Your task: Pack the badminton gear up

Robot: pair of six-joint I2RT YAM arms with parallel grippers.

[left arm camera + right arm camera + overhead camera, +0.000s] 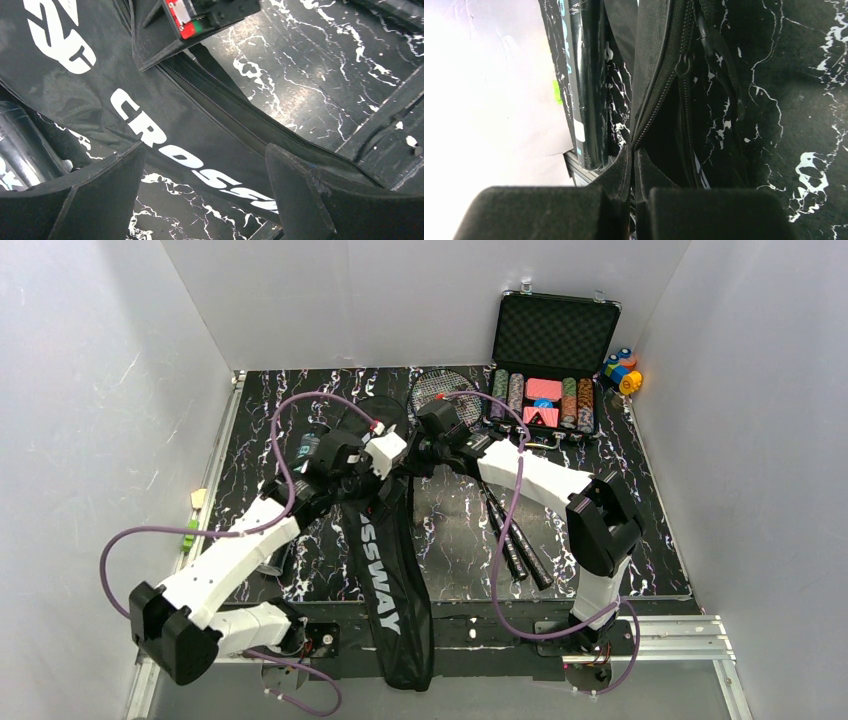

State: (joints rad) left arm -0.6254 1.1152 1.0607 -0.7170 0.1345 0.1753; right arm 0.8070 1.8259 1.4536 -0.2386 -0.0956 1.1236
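**Left gripper (205, 150) held open over the long black fabric bag lettered CROSSWAY (392, 580); right gripper (634, 192) clamped on it**

The bag was laid lengthwise between the arms, with an edge of its unzipped opening pinched in the shut right jaws. A dark teal-lettered tube (584, 90) was seen just beside it on the left, and two thin black racquets (515, 540) to its right.

White-shelled arms (230, 555), black joints (170, 632), looping purple cables (104, 565).

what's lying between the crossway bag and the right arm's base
The two racquets lie between the bag and that base, clearest in the top view.
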